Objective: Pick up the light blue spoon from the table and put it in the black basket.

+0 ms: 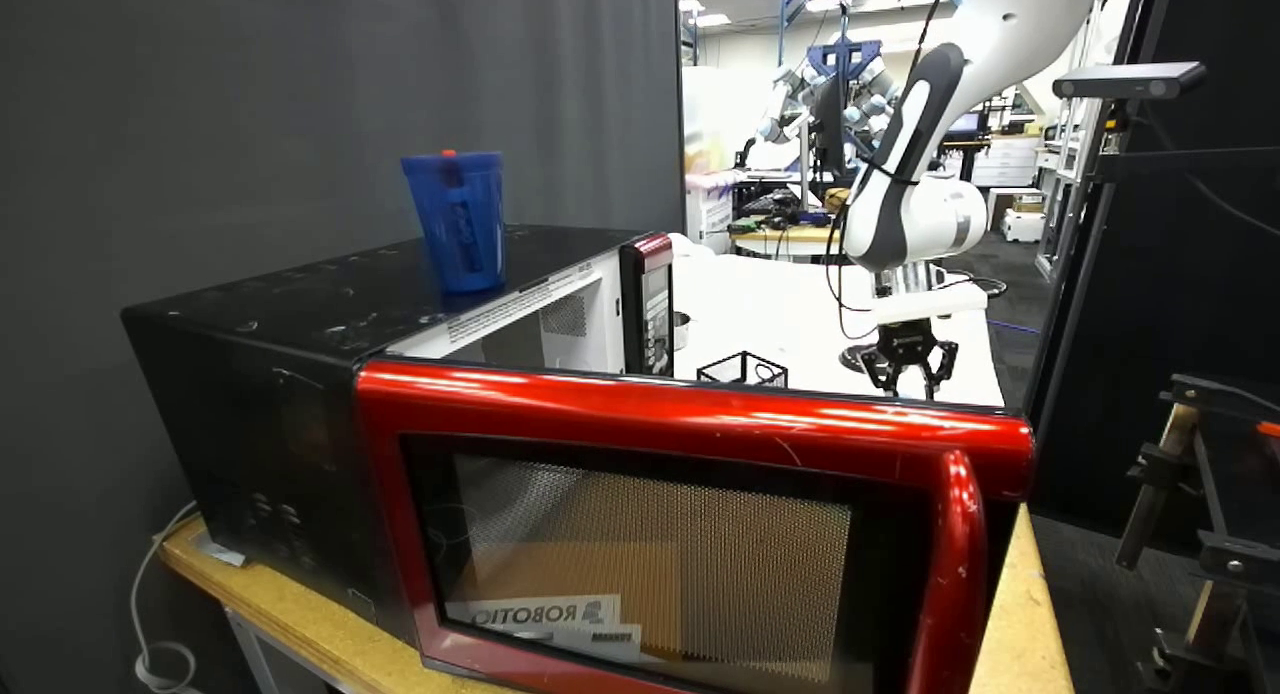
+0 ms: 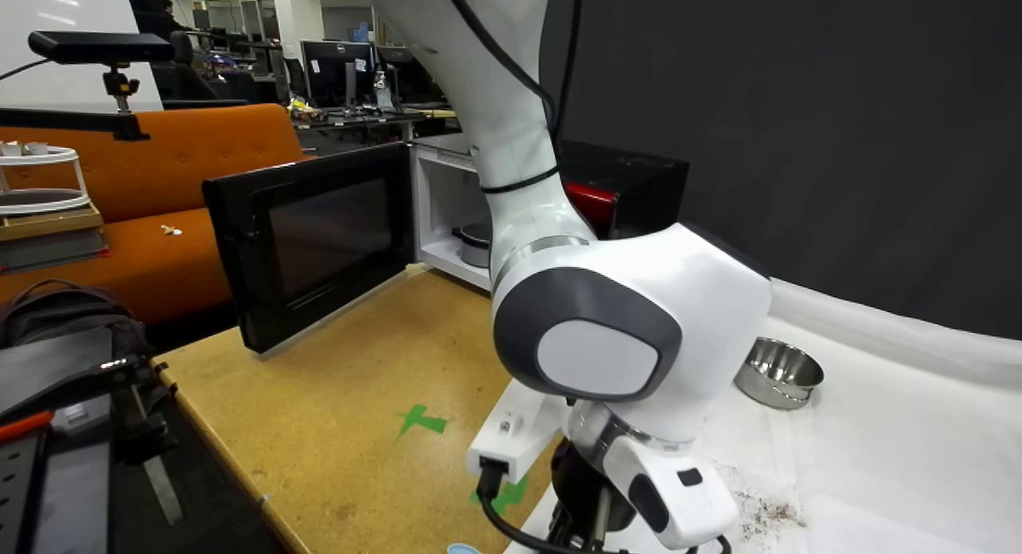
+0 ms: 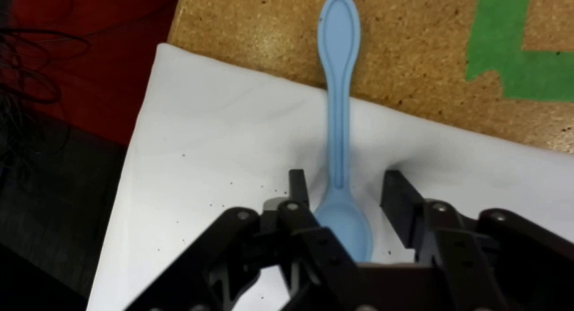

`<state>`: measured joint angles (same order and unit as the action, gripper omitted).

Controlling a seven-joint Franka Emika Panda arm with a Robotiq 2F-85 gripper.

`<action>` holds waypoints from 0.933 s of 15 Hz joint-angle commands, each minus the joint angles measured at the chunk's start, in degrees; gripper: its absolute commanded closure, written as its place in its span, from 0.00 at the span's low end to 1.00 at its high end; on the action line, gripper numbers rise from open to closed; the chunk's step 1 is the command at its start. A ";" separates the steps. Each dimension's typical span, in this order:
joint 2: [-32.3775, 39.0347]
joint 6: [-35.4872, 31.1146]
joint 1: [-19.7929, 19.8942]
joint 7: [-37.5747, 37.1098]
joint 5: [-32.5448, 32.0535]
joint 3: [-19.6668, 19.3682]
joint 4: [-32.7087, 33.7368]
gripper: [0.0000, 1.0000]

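Note:
The light blue spoon (image 3: pixel 338 123) lies in the wrist view with its bowl on the white table top (image 3: pixel 215 123) and its handle end over the bare brown board. Its tip also shows at the bottom edge of an exterior view (image 2: pixel 463 549). My gripper (image 3: pixel 345 176) is open, with one finger on each side of the spoon near where handle meets bowl. Neither finger touches it. In an exterior view the gripper (image 1: pixel 910 386) points down, low over the table. The black wire basket (image 1: pixel 742 370) stands on the table beyond the microwave door, its lower part hidden.
The black and red microwave (image 1: pixel 690 404) stands with its door open, and a blue cup (image 1: pixel 460 229) is on top. A steel bowl (image 2: pixel 778 374) sits on the white table top. A dark oval disc (image 1: pixel 856 358) lies near the gripper. Green tape (image 3: pixel 511 51) marks the board.

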<state>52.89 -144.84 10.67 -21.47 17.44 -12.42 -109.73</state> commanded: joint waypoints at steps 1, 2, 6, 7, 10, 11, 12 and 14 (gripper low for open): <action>0.50 1.97 1.03 -0.57 0.57 0.76 0.81 0.82; 0.51 2.10 0.98 -0.69 0.62 0.80 0.91 0.89; 0.62 2.85 0.87 -1.07 0.65 1.09 1.36 1.00; 0.45 3.04 0.79 -1.23 0.66 1.11 1.38 1.00; -1.23 3.28 0.63 -1.73 0.98 1.03 0.79 0.99; -2.21 3.51 0.67 -1.89 1.12 1.02 0.56 0.99; -3.06 3.65 0.78 -2.10 1.32 1.05 0.52 0.99; -5.10 4.22 0.72 -2.88 1.58 0.93 0.41 0.99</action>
<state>51.08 -143.52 10.61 -23.62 17.92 -11.97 -108.65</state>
